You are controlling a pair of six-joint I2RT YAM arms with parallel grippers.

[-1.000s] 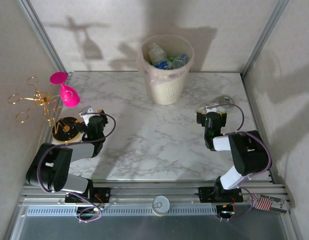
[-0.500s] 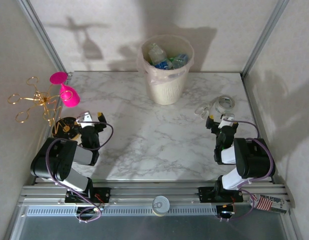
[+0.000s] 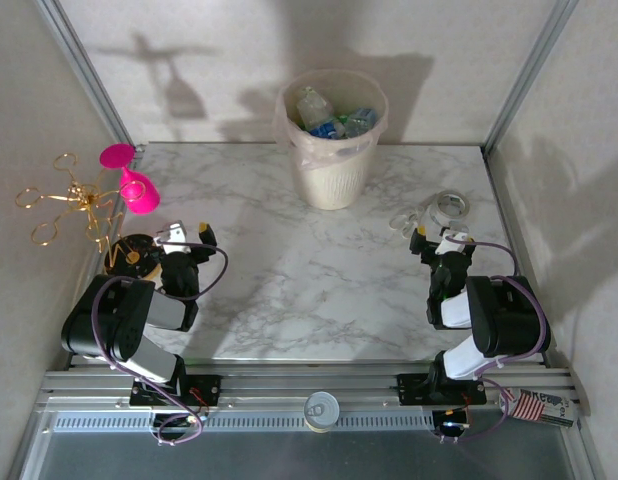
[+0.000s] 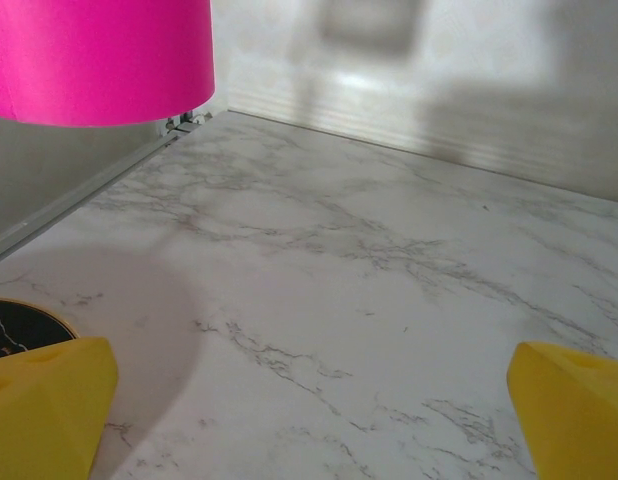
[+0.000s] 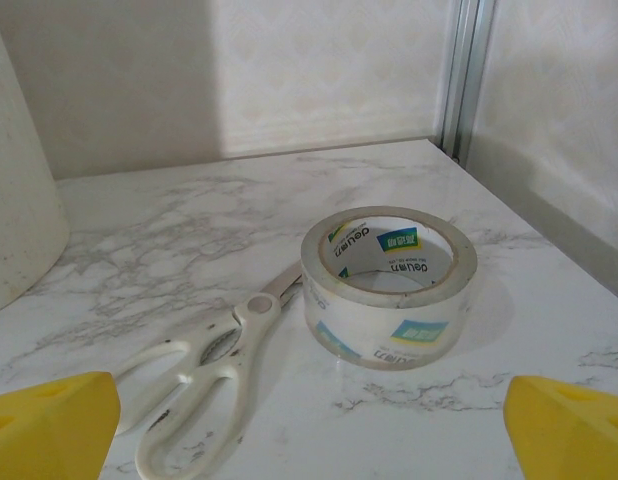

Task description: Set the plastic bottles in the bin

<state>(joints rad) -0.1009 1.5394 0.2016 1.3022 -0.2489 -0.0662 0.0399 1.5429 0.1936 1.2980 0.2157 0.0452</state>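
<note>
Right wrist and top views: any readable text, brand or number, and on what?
"deli": on the tape roll, printed on its inner core and again on its outer side; the marks beside it are too blurred to read.
Bottles in the bin: labels too small to read.
Scissors: no text seen.

A robot-lab test cell — aluminium frame post [image 3: 89, 80], panel walls [image 3: 469, 80], marble-look table [image 3: 289, 270], mounting rail [image 3: 289, 381]

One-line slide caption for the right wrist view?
Open right gripper facing a clear tape roll and white scissors on the marble table, bin at left.
</note>
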